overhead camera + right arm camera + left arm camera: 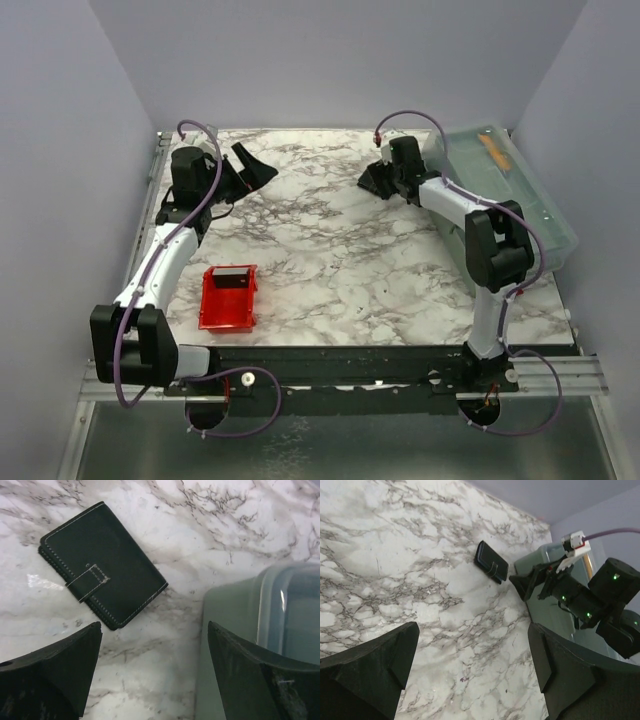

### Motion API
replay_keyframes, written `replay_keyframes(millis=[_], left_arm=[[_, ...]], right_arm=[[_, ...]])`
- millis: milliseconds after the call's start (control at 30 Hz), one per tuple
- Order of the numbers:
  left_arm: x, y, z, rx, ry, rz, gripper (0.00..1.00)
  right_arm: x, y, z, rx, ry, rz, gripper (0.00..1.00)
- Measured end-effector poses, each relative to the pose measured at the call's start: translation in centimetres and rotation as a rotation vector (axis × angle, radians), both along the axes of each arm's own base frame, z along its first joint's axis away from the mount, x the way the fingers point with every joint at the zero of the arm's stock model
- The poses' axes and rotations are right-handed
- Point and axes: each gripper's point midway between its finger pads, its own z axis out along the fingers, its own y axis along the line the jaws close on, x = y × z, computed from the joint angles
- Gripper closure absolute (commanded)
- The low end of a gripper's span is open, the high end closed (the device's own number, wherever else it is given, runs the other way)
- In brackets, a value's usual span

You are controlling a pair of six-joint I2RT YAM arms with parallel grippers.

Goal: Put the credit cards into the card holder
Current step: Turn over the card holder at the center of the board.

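The card holder (102, 565) is a black stitched case with a strap, lying closed on the marble. It also shows in the left wrist view (491, 562). My right gripper (154, 630) hovers open and empty just beside it, between the case and the grey-blue box. In the top view the right gripper (374, 181) is at the back right, and the case blends with its dark fingers. My left gripper (257, 166) is open and empty at the back left, above bare marble (474, 630). A dark card with a pale strip (232, 276) lies in the red tray (226, 312).
A large translucent grey-blue lidded box (515, 190) stands along the right edge, close to the right gripper; it also shows in the right wrist view (270, 630). The red tray sits near the front left, beside the left arm.
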Motion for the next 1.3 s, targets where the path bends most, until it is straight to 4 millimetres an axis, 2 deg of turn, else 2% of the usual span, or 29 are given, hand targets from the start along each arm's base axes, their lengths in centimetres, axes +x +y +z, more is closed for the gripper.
replay_keyframes(millis=[133,233,400,500,567,600,733,800,933,1033,1167,1300], left_arm=[[0.4,-0.7,-2.8,0.009,0.066,-0.057,0.02],[0.4,-1.3,-4.3,0.002,0.107,-0.097,0.02],[0.2,-1.9,-5.0,-0.016,0.132,-0.142,0.03],[-0.1,-2.2,-5.1,-0.024,0.137,-0.160,0.03],[-0.2,-2.3,-5.0,-0.031,0.140,-0.170,0.03],[-0.3,-2.4,-5.1,-0.034,0.142,-0.175,0.03],[-0.4,-2.6,-5.2,-0.045,0.152,-0.186,0.04],[-0.5,-2.7,-5.3,-0.051,0.158,-0.192,0.05],[-0.6,-3.0,-5.8,-0.074,0.185,-0.203,0.05],[-0.6,-3.3,-6.5,-0.097,0.217,-0.219,0.07],[-0.6,-3.8,-8.0,-0.134,0.280,-0.240,0.07],[-1.2,-4.8,-8.8,-0.155,0.320,-0.272,0.09]], right_arm=[[1.8,0.4,-1.6,-0.146,-0.031,0.067,0.12],[2.4,1.8,-2.4,-0.248,-0.058,0.149,0.12],[2.5,3.9,-3.5,-0.326,-0.072,0.242,0.10],[3.3,4.4,-3.8,-0.331,-0.082,0.246,0.11],[4.0,4.4,-4.2,-0.330,-0.087,0.232,0.19],[4.2,4.5,-4.6,-0.327,-0.087,0.225,0.27],[5.0,4.6,-5.4,-0.303,-0.104,0.180,0.44],[5.1,4.5,-5.7,-0.288,-0.107,0.155,0.51],[4.9,4.9,-6.1,-0.212,-0.085,0.107,0.76],[4.9,6.0,-5.8,-0.115,-0.063,0.085,0.91],[4.3,6.6,-5.1,0.049,-0.019,0.054,0.93],[0.9,8.2,-4.7,0.224,0.072,0.045,0.93]])
